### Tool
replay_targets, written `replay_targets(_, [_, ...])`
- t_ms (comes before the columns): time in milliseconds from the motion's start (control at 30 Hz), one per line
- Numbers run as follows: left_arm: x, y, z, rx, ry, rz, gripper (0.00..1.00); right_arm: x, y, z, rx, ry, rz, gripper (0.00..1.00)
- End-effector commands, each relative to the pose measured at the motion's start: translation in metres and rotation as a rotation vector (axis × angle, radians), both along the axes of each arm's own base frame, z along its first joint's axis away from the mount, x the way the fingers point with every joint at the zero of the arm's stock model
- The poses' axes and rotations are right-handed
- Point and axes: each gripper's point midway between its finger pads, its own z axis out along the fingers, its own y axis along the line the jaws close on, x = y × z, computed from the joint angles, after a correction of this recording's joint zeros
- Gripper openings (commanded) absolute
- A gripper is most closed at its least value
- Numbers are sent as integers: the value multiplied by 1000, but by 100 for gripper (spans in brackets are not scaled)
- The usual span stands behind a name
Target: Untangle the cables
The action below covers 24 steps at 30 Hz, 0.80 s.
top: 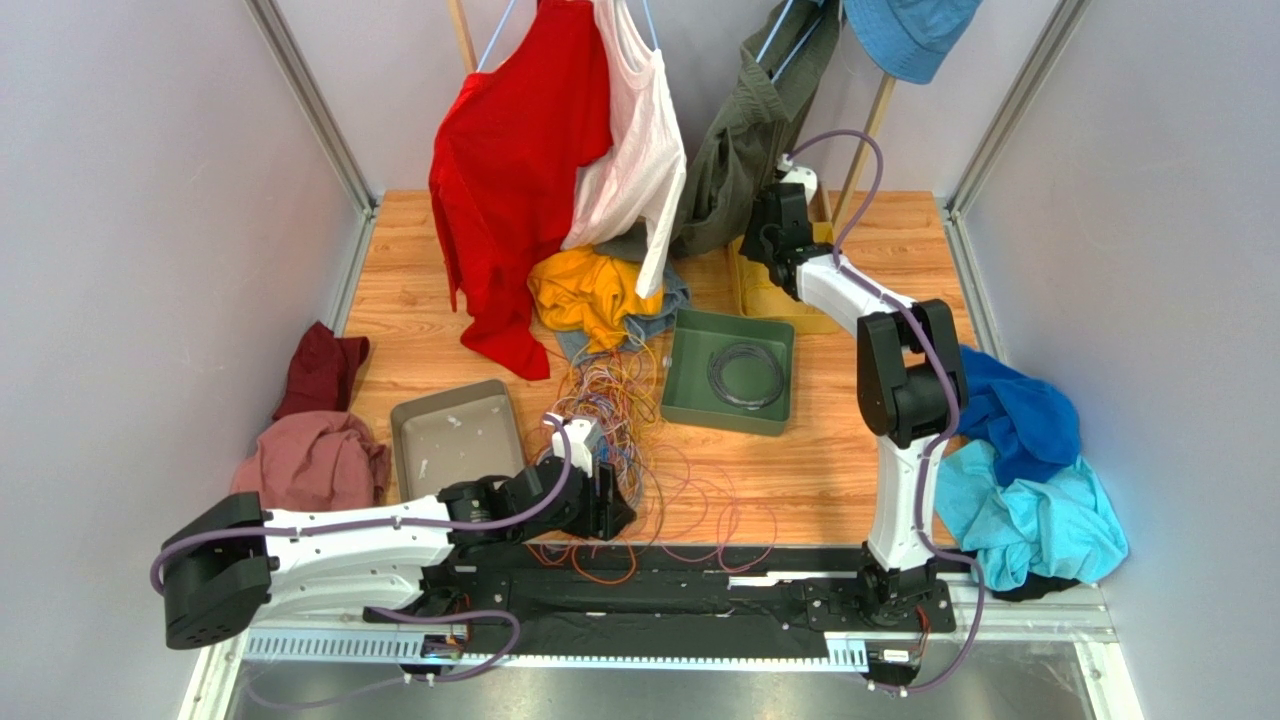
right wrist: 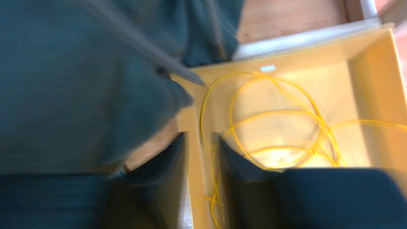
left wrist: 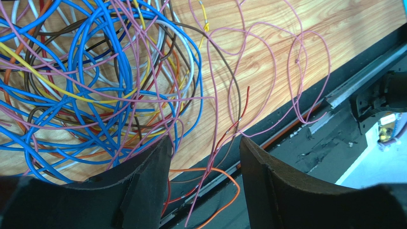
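Note:
The cables (top: pixel 619 413) lie in a tangled heap on the wooden table, in blue, pink, orange, brown, yellow and white strands (left wrist: pixel 95 81). My left gripper (top: pixel 609 503) sits at the heap's near edge. It is open (left wrist: pixel 204 143), and loose pink, red and orange wires run through the gap without being pinched. My right gripper (top: pixel 778 228) reaches to the far back over a yellow tray (right wrist: pixel 372 71) that holds a coiled yellow cable (right wrist: pixel 267 119). Its jaws (right wrist: pixel 199 138) stand slightly apart astride the tray's wall, and a yellow strand hangs between them.
A green tray (top: pixel 684 405) holds a dark ring coil (top: pixel 747 375). A grey tray (top: pixel 455 435) lies to the left of the heap. Hanging red (top: pixel 511 195), white (top: pixel 639 150) and olive (top: pixel 744 150) clothes crowd the back. Cloth piles lie at the left (top: pixel 313 458) and right (top: pixel 1037 480).

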Motion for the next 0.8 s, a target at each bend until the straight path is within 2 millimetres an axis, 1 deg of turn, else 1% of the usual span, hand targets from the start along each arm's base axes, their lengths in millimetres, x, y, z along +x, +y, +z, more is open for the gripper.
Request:
replay_targets(0, [4,-7,18,-57,-32,2,64,-5,-18,-1,-33,36,-64,46])
replay_targets(33, [4,-7,20,-62,-37,2,64,-8,-22,9,-32,22,-79,56])
replay_targets(67, [4,-7,21,-64,-40,1,65,-12,-23,10,-28,28,-89,60])
replay_targets(100, [5,-6,23,-66,-44,2,66,-19,-26,6,-33,44,-94,62])
replay_targets(133, [6,-7,27,-78,-55,5,68,-24,-29,17,-30,26,-105,65])
replay_targets(200, [6,-3,26,-59,-53,7,70,-32,-32,29,-13,11,-123,67])
replay_targets(233, [7,-2,31,-60,-61,10,72,-43,-35,40,2,-3,-132,67])
replay_targets(300, [9,3,32,-41,-74,28,73,-56,-33,56,64,-34,-153,67])
replay_targets(333, [11,4,39,-52,-87,34,74,-75,-34,71,102,-62,-153,67])
replay_targets(400, [16,9,41,-34,-115,52,75,-95,-22,89,182,-119,-137,67])
replay_targets(433, [18,10,47,-43,-128,60,75,-118,-20,102,220,-150,-136,66])
replay_targets(467, [20,12,49,-36,-141,66,75,-133,-3,110,241,-175,-98,66])
replay_targets(500, [23,16,49,-22,-152,87,75,-147,3,113,251,-181,-81,66])
replay_targets(533, [24,18,54,-29,-162,98,75,-167,6,131,280,-226,-70,65])
replay_targets(567, [26,20,54,-25,-169,108,75,-190,22,115,277,-196,-20,65])
replay_targets(600, [27,23,55,-20,-176,119,75,-205,29,110,278,-191,5,64])
replay_targets(633, [27,25,56,-26,-179,126,75,-222,30,128,310,-248,21,62])
replay_targets(667, [29,28,56,-26,-179,140,75,-246,44,104,307,-213,75,61])
replay_targets(700, [28,32,54,-17,-175,151,75,-259,48,101,322,-215,99,61])
replay_targets(733, [28,34,56,-26,-176,161,75,-276,49,111,361,-249,128,59])
replay_targets(767, [28,36,55,-27,-170,170,75,-295,60,100,374,-220,179,58])
